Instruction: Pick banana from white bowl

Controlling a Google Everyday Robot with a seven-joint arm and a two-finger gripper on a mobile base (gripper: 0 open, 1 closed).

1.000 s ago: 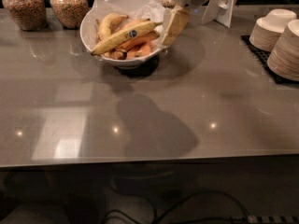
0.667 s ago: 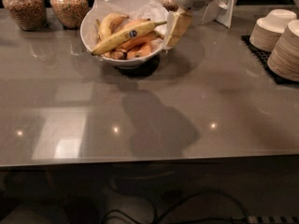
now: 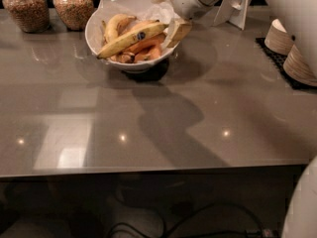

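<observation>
- The banana rests on top of the other fruit in the white bowl, far back on the counter.
- Its long axis runs from 8 o'clock to 2 o'clock.
- The pincer hangs over the bowl's 3 o'clock rim, spread and holding nothing.
- The banana lies toward 9 o'clock from the pincer, its 2 o'clock end nearest; the grasp likely must close across that axis.

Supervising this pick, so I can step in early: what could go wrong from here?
1. The gripper hangs at the right rim of the white bowl; moving inward, it may bump and shove the bowl.
2. The banana lies across the overripe bananas, close to the shorter banana; a grasp may catch those too.
</observation>
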